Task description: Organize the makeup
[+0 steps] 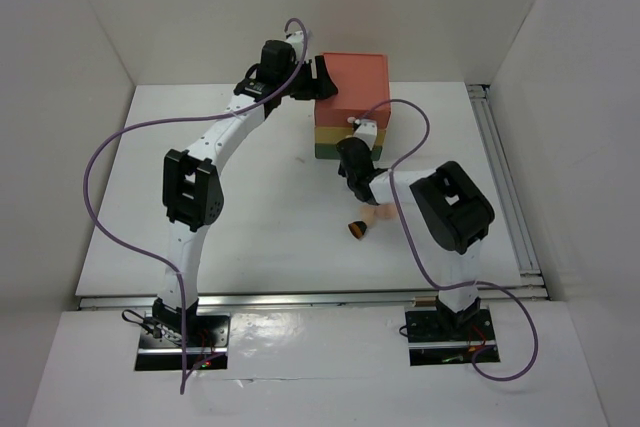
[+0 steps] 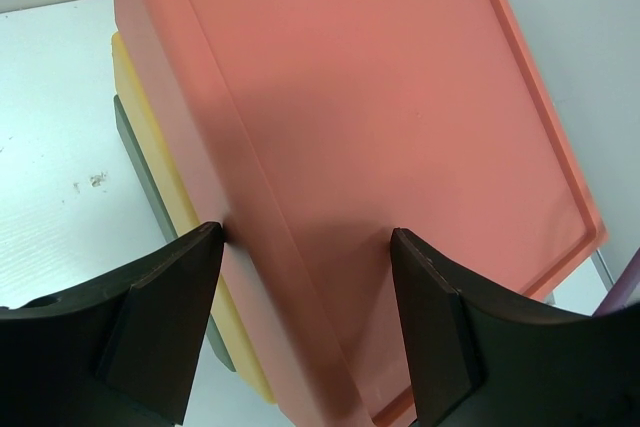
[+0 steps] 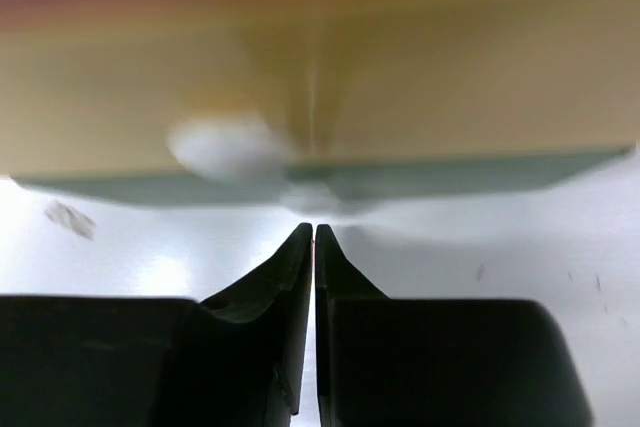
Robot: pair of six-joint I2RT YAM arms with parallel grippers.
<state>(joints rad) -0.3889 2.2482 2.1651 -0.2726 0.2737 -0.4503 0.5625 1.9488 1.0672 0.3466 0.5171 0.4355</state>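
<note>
The only makeup in view is a dark-tipped brush point(image 1: 358, 230) and a peach sponge point(image 1: 381, 213), lying on the table under my right arm. The rest is hidden. My left gripper point(image 1: 320, 78) is open and straddles the upper left edge of the coral, yellow and green drawer box point(image 1: 352, 82). In the left wrist view point(image 2: 305, 242) one finger is beside the box's side wall and the other over the coral top point(image 2: 400, 97). My right gripper point(image 1: 356, 140) is shut and empty at the box's front, its tips point(image 3: 314, 232) just short of the blurred white knob point(image 3: 228, 147).
The drawer box stands at the back middle of the white table point(image 1: 250, 207). White walls close in the left, back and right. A metal rail point(image 1: 505, 182) runs along the table's right edge. Purple cables loop over both arms.
</note>
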